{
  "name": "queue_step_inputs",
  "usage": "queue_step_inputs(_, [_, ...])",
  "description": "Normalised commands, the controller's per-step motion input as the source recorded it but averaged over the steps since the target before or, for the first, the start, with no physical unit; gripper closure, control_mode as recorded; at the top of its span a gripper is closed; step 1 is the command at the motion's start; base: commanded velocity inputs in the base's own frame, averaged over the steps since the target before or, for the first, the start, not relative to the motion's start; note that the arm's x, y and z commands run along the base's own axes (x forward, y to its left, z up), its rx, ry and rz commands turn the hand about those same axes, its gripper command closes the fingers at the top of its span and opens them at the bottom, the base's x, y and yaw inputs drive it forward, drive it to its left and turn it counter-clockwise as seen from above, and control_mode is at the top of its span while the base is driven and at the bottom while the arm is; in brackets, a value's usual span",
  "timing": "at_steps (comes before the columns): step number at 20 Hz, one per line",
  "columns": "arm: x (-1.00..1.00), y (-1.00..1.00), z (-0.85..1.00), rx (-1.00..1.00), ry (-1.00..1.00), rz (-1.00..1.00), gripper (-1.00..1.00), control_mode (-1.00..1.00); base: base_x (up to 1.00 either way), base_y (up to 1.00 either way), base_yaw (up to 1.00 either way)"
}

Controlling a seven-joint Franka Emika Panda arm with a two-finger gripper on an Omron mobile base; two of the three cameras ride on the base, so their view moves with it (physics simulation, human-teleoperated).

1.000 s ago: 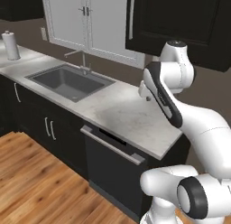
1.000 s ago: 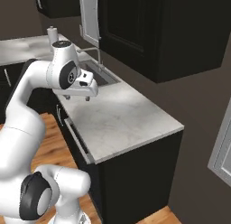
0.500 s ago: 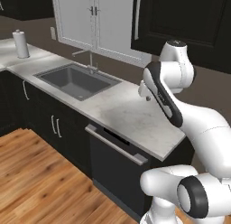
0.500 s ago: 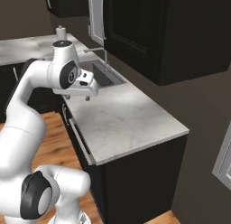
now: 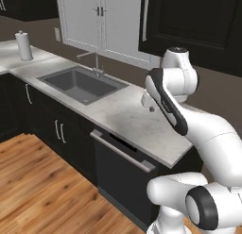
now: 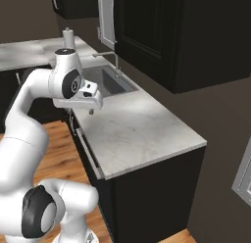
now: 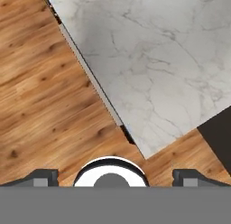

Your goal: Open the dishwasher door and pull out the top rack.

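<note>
The dishwasher door (image 5: 118, 179) is a wide black panel under the marble counter, standing shut. Its long silver bar handle (image 5: 122, 150) runs along the top edge, and in the hand view the handle (image 7: 90, 74) is a thin diagonal strip between counter and floor. The top rack is hidden behind the shut door. My gripper (image 6: 91, 109) hangs pointing down above the counter's front edge, over the dishwasher. In the hand view the gripper (image 7: 115, 175) is open, its fingertips (image 7: 43, 175) far apart with nothing between them.
A steel sink (image 5: 80, 84) with a faucet (image 5: 97, 63) lies left of the dishwasher. A paper towel roll (image 5: 22, 45) stands far left. The marble counter (image 6: 142, 134) ends at the right. Black cabinets (image 5: 56, 129) flank the dishwasher. Wooden floor (image 5: 38, 190) lies in front.
The whole scene has slid a little to the right in the left base view, so the base has driven. The arm has moved slightly, and the jaws are still open.
</note>
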Motion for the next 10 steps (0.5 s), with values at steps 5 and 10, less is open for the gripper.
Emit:
queue_step_inputs(5, [-0.35,0.91,-0.91,-0.29,0.07,0.05,-1.00,-1.00,0.00,0.00,0.00])
queue_step_inputs(10, [-0.39,0.93,-0.61,-0.37,0.00,0.01,-1.00,-1.00,0.00,0.00,0.00])
